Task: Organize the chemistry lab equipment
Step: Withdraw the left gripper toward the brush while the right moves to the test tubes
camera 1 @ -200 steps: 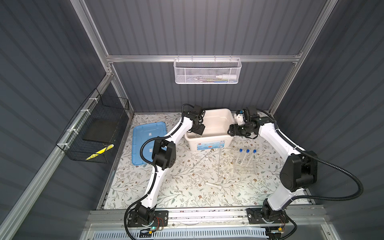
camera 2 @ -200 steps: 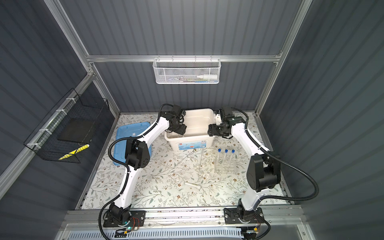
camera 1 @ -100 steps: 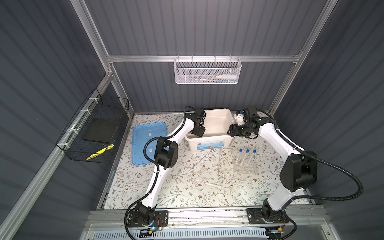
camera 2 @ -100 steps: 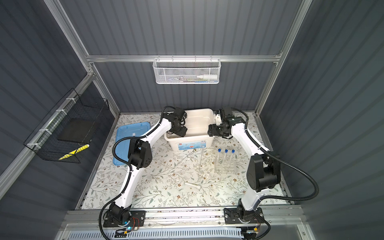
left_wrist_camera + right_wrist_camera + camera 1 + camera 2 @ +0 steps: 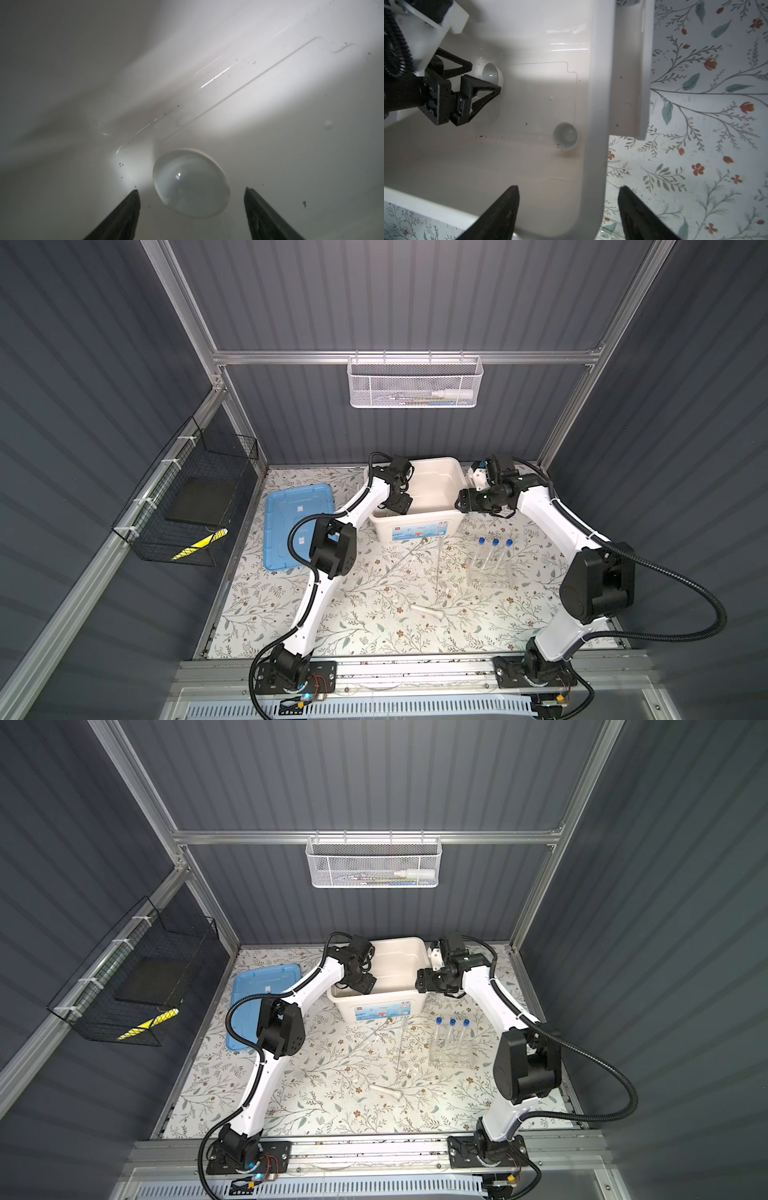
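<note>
My left gripper (image 5: 191,189) is open, low inside the white tub (image 5: 417,526). A small white bowl (image 5: 191,182) lies tipped on its side on the tub floor between the fingertips, touching neither. The right wrist view shows the left gripper (image 5: 485,76), this bowl (image 5: 492,74) and a second small bowl (image 5: 565,136) near the tub wall. My right gripper (image 5: 568,186) is open, its fingers astride the tub's side wall (image 5: 596,145). On the mat, blue-capped test tubes (image 5: 492,556) stand in the clear rack (image 5: 488,576). The white pestle (image 5: 428,610) and thin rods (image 5: 409,556) lie nearby.
The tub's blue lid (image 5: 297,526) lies flat on the mat, left of the tub. A white mesh basket (image 5: 415,383) hangs on the back wall, and a black wire basket (image 5: 187,497) on the left wall. The flowered mat (image 5: 365,639) covers the floor.
The left gripper's jaws have spread wider, and the bowl now lies free between them. The right arm has stayed still.
</note>
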Controlling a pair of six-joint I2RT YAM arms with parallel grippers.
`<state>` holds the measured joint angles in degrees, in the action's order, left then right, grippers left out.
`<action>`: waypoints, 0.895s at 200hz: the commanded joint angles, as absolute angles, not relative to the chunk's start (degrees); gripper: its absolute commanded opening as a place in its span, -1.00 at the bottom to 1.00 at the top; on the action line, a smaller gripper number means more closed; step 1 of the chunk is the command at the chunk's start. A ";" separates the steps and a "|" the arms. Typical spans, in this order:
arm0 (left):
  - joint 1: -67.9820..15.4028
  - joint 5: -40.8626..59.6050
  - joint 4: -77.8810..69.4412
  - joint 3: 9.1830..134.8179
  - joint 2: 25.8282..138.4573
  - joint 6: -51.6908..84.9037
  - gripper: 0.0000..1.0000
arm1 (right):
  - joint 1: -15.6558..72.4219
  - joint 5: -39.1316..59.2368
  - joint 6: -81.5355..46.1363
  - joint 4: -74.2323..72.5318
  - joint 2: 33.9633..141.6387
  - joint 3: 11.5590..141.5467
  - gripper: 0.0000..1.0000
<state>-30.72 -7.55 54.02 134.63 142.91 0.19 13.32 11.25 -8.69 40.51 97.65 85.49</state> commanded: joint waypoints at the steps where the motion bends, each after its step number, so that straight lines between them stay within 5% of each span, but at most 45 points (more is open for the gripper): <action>1: -30.67 -8.02 54.95 134.82 142.47 0.67 0.66 | 13.18 10.46 -7.57 42.21 93.94 85.69 0.54; 61: -31.24 -6.02 50.80 131.85 134.63 1.58 0.99 | 14.25 8.26 -6.62 45.45 87.29 85.43 0.56; 179: -35.60 -8.96 38.76 112.80 108.98 0.41 0.99 | 20.73 1.17 -17.36 42.17 74.20 74.45 0.59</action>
<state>-34.35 -8.16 41.67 118.39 115.79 0.60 20.53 3.18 -15.42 45.06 76.88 76.71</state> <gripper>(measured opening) 0.997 0.783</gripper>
